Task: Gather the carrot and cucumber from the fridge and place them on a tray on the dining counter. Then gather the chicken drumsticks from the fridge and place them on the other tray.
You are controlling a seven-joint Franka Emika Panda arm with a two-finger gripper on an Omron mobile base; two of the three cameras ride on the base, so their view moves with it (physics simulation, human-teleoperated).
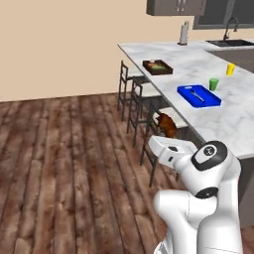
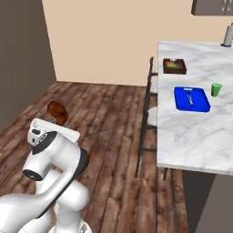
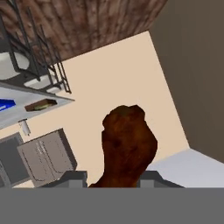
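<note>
Between my two fingertips (image 3: pixel 72 177) sits a chicken drumstick (image 3: pixel 127 146), brown and knobbly, its fat end rising right in front of my hand camera. Judging by how the meat fills the gap between both tips, I am clamped on it, partway closed, gripping low on the piece while the thick end stands free beyond me. From the base cameras my gripper (image 1: pixel 163 130) carries the drumstick up in the air over the wooden floor (image 1: pixel 64 158), beside the row of stools (image 1: pixel 136 96) and short of the dining counter (image 1: pixel 208 116).

I judge this piece to be light but awkward: lumpy, tapering, probably a little slick, and soft enough that my pads sink in and do not sit flat. With the heavy end beyond my hold it may want to pivot between my tips if I swing quickly, so a steady wrist seems wise. A grip nearer the thick middle would be safer than one on the thin bone end, though I cannot tell exactly which part I have.

On the counter the brown tray (image 1: pixel 158 67) already holds something green and orange, so the blue tray (image 1: pixel 199 95) looks like my target; a small grey thing lies on it, and a green cup (image 1: pixel 214 84) stands just beside it, to be avoided.
</note>
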